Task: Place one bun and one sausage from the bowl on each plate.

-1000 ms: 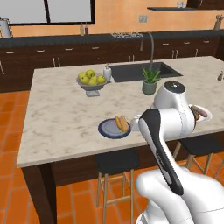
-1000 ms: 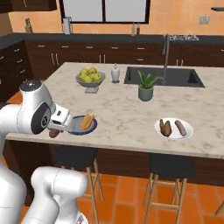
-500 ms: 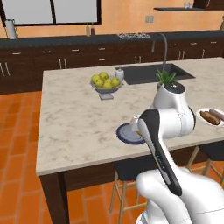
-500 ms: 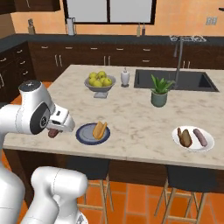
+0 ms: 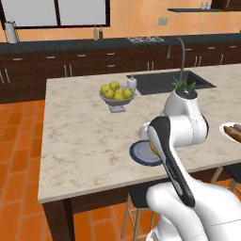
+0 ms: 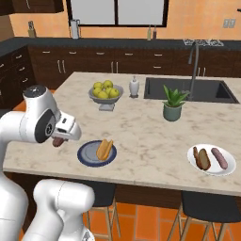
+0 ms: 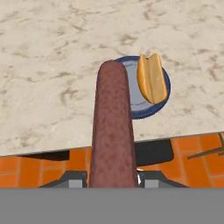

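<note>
I've got the gripper (image 7: 112,177) closed on a sausage (image 7: 113,127), held above the counter edge, pointing at the blue plate (image 7: 131,109). That plate (image 6: 87,157) carries one bun (image 6: 104,148), near the counter's front edge. The white plate (image 6: 212,172) sits well apart to the right with a bun (image 6: 202,158) and sausage (image 6: 219,158). Can't spot the bowl itself; an apple bowl (image 6: 105,94) stands behind.

base views: behind arm, left/right, both on counter (image 5: 84,141) | hand view: close, downward
</note>
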Available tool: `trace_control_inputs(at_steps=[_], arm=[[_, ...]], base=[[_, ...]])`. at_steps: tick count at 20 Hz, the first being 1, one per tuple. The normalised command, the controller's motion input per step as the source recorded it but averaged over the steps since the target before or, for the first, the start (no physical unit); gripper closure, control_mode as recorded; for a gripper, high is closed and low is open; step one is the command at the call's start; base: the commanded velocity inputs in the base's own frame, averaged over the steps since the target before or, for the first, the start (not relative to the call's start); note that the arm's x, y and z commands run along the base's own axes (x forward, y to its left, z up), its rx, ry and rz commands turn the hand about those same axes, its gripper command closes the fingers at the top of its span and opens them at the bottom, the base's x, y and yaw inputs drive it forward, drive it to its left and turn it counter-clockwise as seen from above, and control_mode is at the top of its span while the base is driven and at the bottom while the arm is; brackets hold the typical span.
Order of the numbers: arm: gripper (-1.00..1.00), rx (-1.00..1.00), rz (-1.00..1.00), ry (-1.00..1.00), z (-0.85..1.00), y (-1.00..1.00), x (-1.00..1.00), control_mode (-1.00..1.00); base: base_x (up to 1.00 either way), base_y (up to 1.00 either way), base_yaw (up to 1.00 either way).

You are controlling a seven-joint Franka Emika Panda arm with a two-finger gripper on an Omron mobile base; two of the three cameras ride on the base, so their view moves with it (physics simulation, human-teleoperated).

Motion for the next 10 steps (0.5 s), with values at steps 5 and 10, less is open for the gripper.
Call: trace_control_inputs(at_steps=[5, 10], arm=[[1.00, 0.00, 0.00, 0.07, -0.16, 0.13, 0.78, -1.00], [1.00, 0.00, 0.00, 0.15, -0.56, -0.12, 0.62, -1.00]], base=[[0.00, 0.00, 0.00], [0.00, 0.00, 0.00]])
